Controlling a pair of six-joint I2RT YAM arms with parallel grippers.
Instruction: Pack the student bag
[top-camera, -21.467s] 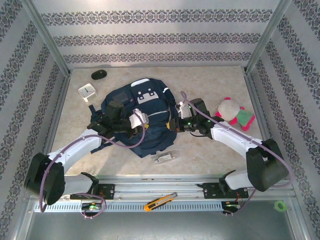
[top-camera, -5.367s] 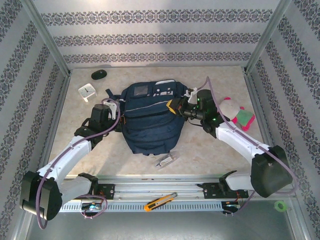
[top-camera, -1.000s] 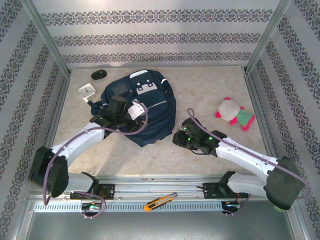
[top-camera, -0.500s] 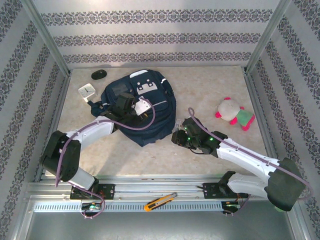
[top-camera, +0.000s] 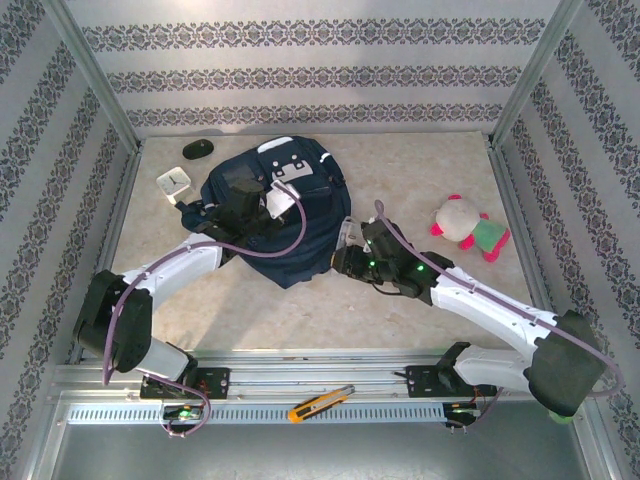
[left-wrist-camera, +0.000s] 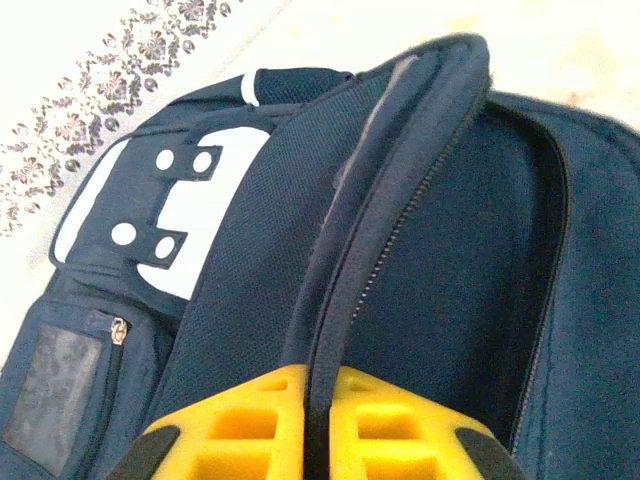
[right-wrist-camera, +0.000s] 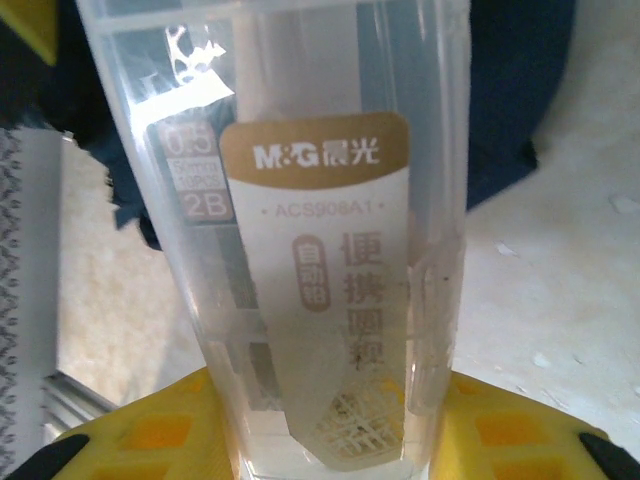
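The left fingers (left-wrist-camera: 300, 425) had just closed together on the student bag (top-camera: 320, 215) along its zipper rim (probably lifting the mouth open). The right fingers (top-camera: 346, 250), clamped on a clear case (right-wrist-camera: 320, 250), had edged closer, the bag just beyond them.

Picture edges crop the student bag (left-wrist-camera: 450, 300) and the clear case (right-wrist-camera: 300, 150).

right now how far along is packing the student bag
Done: the left gripper has pinched the zippered edge of the student bag. In hand: the right gripper holds a clear M&G stationery case beside the bag. Left: putting the case in; the plush toy, white clock and black object lie out on the table.
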